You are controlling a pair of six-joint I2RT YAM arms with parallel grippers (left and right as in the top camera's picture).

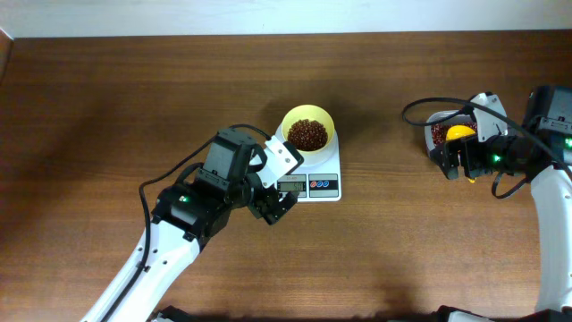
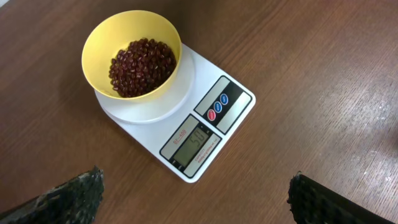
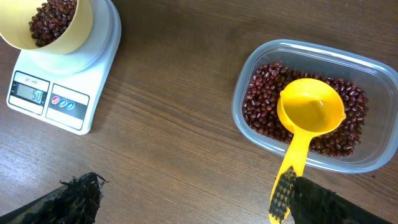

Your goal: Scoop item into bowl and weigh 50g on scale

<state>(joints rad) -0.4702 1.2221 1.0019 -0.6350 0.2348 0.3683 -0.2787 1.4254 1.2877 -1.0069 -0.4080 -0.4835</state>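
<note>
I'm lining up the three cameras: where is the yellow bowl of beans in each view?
Overhead: bowl upper centre, on the scale.
Left wrist: bowl upper left, on the scale.
Right wrist: bowl top-left corner, cut by the frame.
Shared landmark: the white scale under it.

Counter (image 1: 134, 107): dark brown wood grain, matte, filling nearly the whole overhead frame, with a pale strip along the top edge.

Two things sit directly on it. The white scale (image 1: 323, 179), roughly square, is just right of frame centre, its display edge facing the bottom of the frame. The clear plastic container (image 3: 239, 106), a rounded rectangle, is at the right side of the overhead frame. The two are well apart, with bare wood between them.
</note>
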